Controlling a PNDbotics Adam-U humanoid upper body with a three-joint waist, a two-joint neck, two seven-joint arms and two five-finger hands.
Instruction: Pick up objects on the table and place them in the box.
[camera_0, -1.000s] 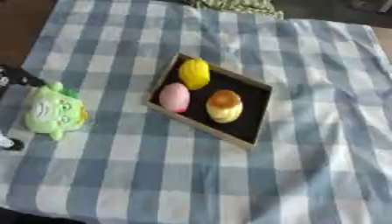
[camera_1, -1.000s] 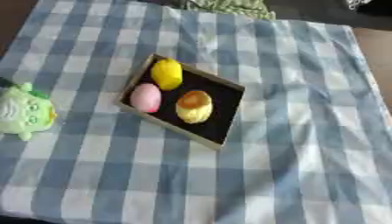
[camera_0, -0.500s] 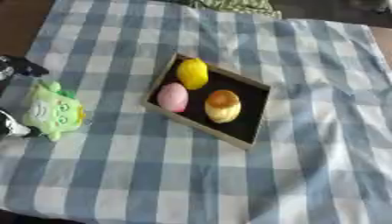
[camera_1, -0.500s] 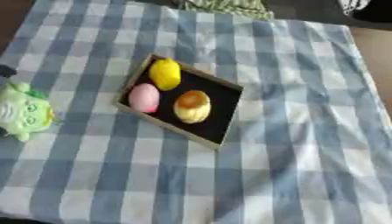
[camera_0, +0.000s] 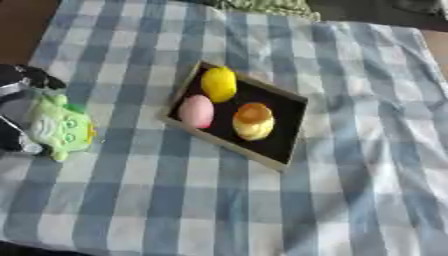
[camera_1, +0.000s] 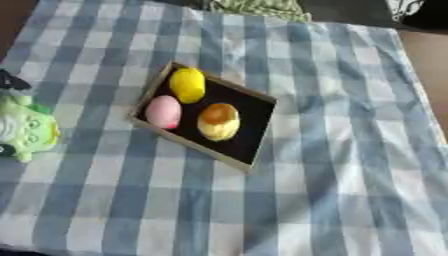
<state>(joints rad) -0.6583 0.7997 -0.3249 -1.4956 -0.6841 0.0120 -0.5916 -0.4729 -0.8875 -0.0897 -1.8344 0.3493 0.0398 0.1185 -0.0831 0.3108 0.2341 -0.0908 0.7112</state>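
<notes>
The left hand (camera_0: 17, 112) is reaching around the green plush toy (camera_0: 61, 127) at the table's left edge. The box (camera_0: 282, 132) is holding a yellow lemon (camera_0: 219, 84), pink egg (camera_0: 196, 110) and bun (camera_0: 253, 120).

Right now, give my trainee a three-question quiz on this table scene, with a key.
1. True or false: the box already holds three items.
2. Which hand is around the green plush toy? A) left hand B) right hand C) a person's hand
3. Fill in: the item in the box nearest the plush toy is the ____ one.

Key
1. True: a yellow item, a pink item and an orange-topped item lie inside.
2. A: dark fingers show above and below the toy at the view's left edge, on the checked cloth.
3. Pink.
</notes>
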